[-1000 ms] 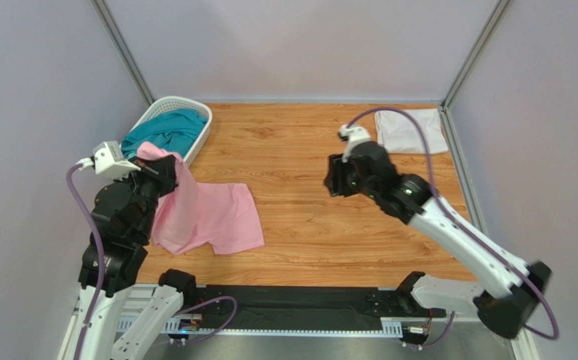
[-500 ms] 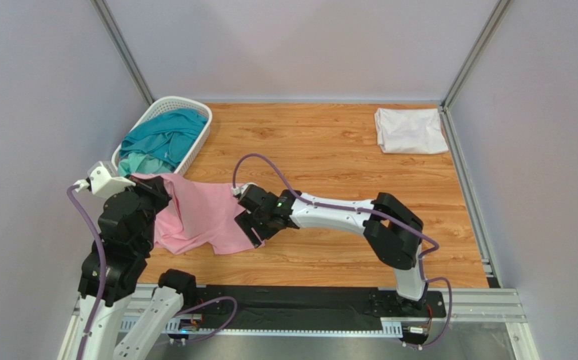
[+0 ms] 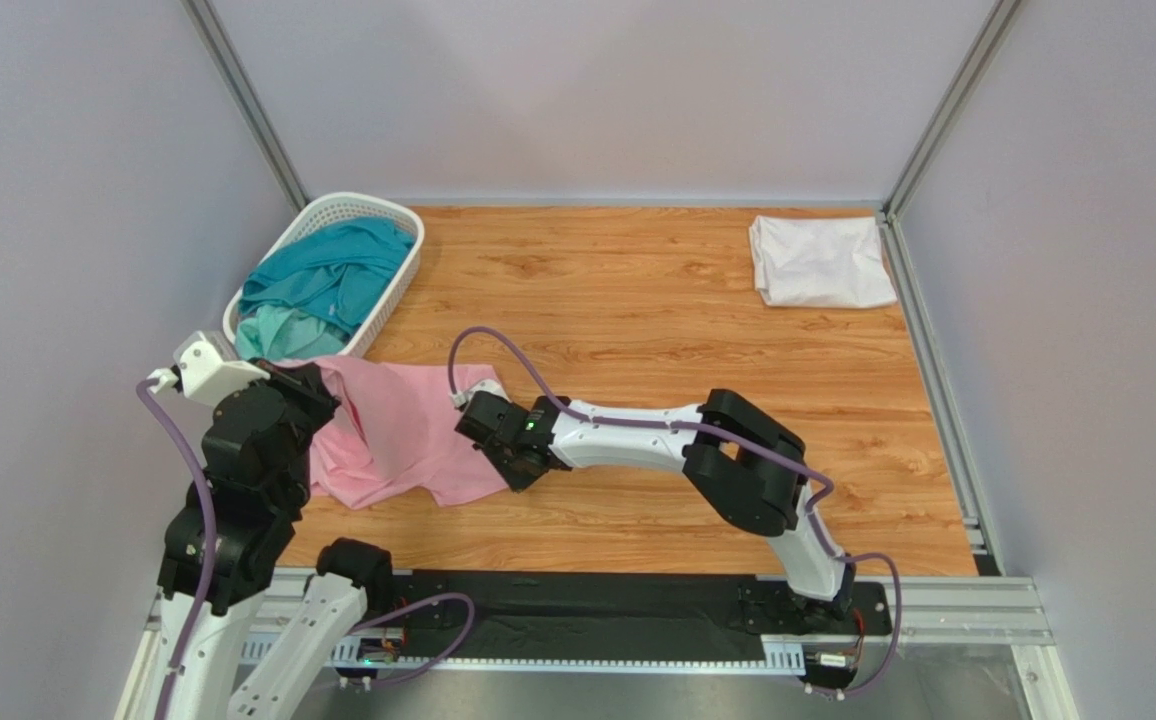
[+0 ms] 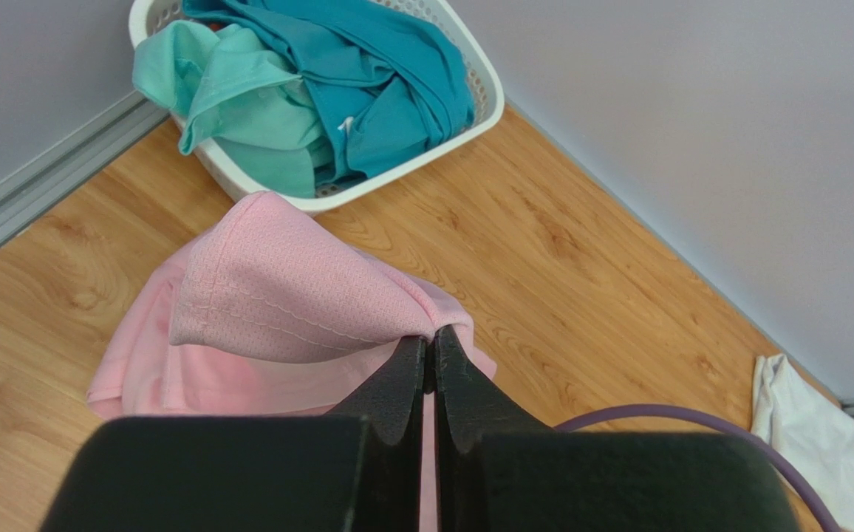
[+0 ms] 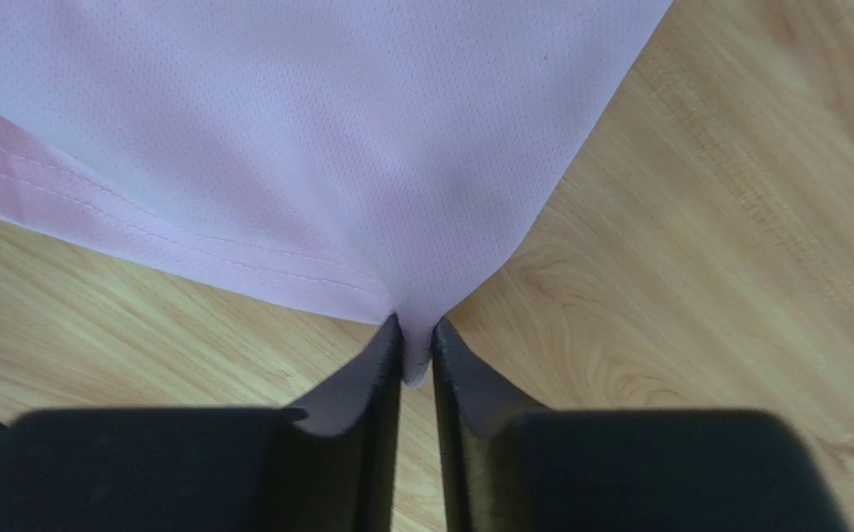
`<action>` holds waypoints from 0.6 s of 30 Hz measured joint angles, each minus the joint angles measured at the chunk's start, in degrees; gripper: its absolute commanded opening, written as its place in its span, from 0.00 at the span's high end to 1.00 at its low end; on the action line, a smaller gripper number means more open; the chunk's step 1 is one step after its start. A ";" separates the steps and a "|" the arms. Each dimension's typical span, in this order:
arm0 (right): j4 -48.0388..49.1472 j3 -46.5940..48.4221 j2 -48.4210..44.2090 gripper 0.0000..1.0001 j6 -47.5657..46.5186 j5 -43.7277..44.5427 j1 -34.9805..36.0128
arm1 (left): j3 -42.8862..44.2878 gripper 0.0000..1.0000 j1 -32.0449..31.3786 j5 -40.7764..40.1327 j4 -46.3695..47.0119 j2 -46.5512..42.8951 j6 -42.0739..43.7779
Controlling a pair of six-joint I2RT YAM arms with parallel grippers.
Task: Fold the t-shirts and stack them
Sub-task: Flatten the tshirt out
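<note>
Fabric is gripped at two points. Near the bench's (image 3: pixel 644 323) near-left corner, the left pincer (image 4: pixel 431 338) is clenched on a bunched fold of the light pink t-shirt (image 3: pixel 404 428) and holds that edge up off the wood. The right pincer (image 5: pixel 417 327) has its jaws drawn in on the shirt's near-right hem corner, low against the bench, with cloth showing between the tips. From there the shirt lies to the right pincer's left and slightly beyond it, while from the left pincer it drapes to the right. Its long axis therefore runs left to right between the two grips, roughly along the near edge. The shirt is rumpled rather than flat, so the next move probably calls for drawing the two grips apart along that axis to spread it. Further back, by the far-left corner, the white lattice basket (image 3: pixel 411 248) holds a teal t-shirt (image 3: pixel 332 270) and some paler green cloth. A white t-shirt (image 3: pixel 822 258) lies folded in the far-right corner, well apart.
</note>
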 measured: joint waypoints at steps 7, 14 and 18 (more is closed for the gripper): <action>-0.22 -1.68 -1.29 1.00 1.01 4.90 0.35 | 0.00 1.00 0.00 -0.92 -0.02 -0.26 -0.17; -1.22 -13.90 -15.74 1.00 2.10 6.93 -12.94 | 0.00 1.00 0.00 -1.29 0.04 1.07 -0.15; -0.66 -20.48 -28.87 1.00 2.14 6.51 -30.10 | -0.15 1.00 0.00 -0.98 1.36 4.76 -0.13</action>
